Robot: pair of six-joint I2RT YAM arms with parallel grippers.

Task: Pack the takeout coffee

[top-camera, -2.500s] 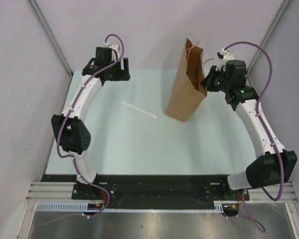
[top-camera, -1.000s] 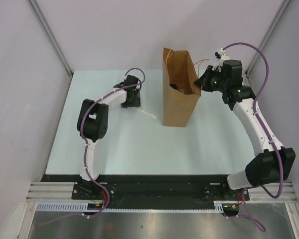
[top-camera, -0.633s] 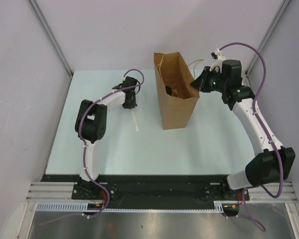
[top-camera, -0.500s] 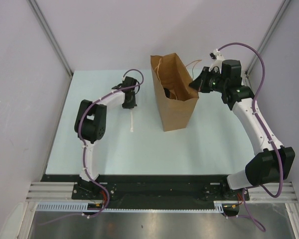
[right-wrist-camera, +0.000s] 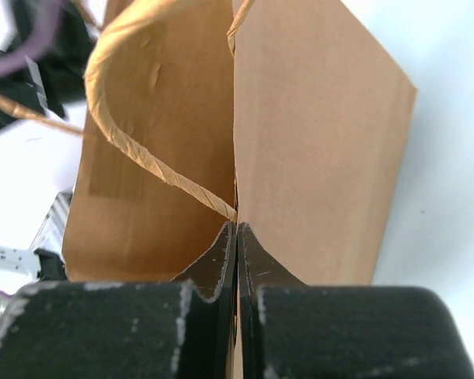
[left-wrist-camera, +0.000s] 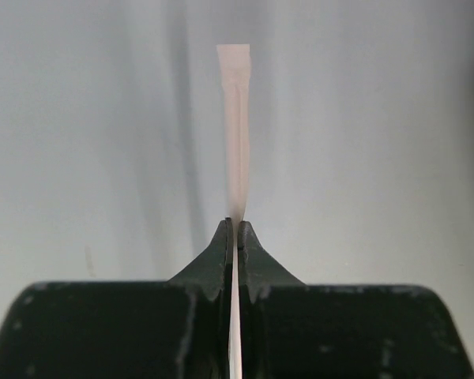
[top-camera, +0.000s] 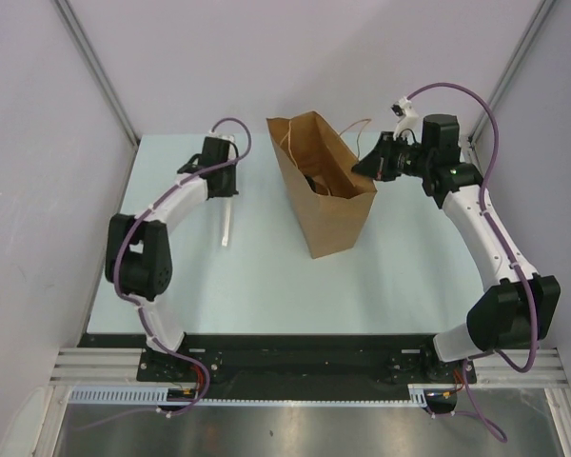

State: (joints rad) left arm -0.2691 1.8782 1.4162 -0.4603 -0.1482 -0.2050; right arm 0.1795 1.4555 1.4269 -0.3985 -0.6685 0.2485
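Two end effectors are at work, both closed on something. The right end effector (right-wrist-camera: 236,230) is pinched tight on the right-hand rim of the paper bag (top-camera: 328,219), just where a twisted handle (right-wrist-camera: 93,83) meets the edge, probably to keep the bag upright and its mouth spread. The left end effector (left-wrist-camera: 234,230) is clamped partway along a thin white straw (left-wrist-camera: 235,118), held over the tabletop (top-camera: 266,286) well to the left of the bag, seemingly the next thing to go in. Whether either tip touches the surface is unclear. The coffee cup (top-camera: 317,182) shows only as a dark shape deep in the bag, likely its lid. The bag's walls hide the cup's body, so I cannot tell if it stands straight.
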